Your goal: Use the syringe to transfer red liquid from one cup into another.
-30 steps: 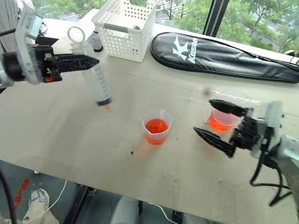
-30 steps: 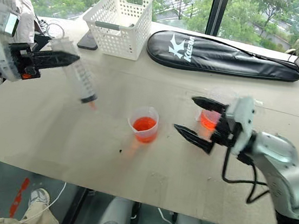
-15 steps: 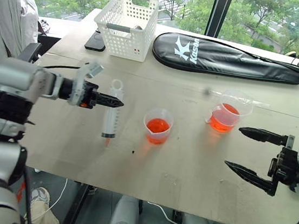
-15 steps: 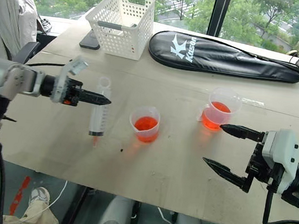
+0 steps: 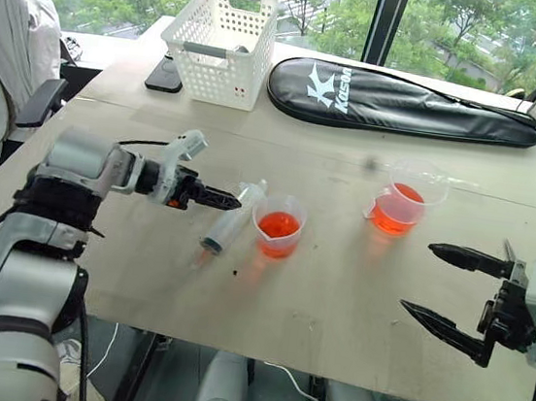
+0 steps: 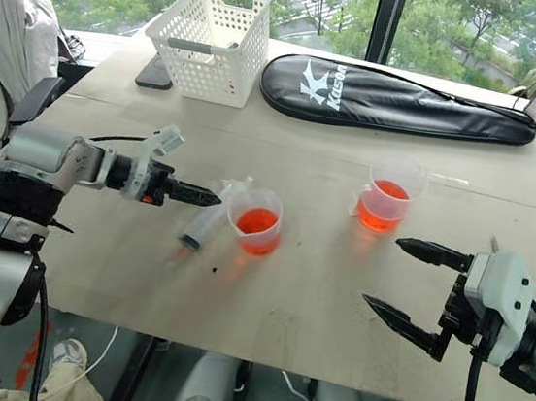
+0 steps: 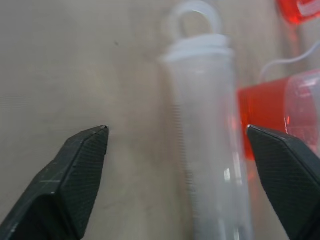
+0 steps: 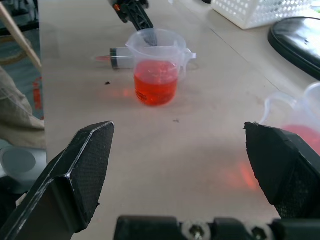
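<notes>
The syringe point(image 5: 229, 222) is seen lying on the bench point(image 5: 334, 297), against the smaller cup point(image 5: 278, 226), between the wide-open fingers of the left gripper point(image 7: 180, 145), ungripped. The right gripper point(image 5: 443, 286) is spread wide, empty.

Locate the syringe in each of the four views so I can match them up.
Left eye view: the syringe lies slanted on the table, against the smaller cup's left side.
Right eye view: syringe just ahead of the open left gripper.
Left wrist view: barrel runs between the fingers.
Right wrist view: syringe lies behind the smaller cup.
Shared landmark: the smaller cup of red liquid.
</notes>
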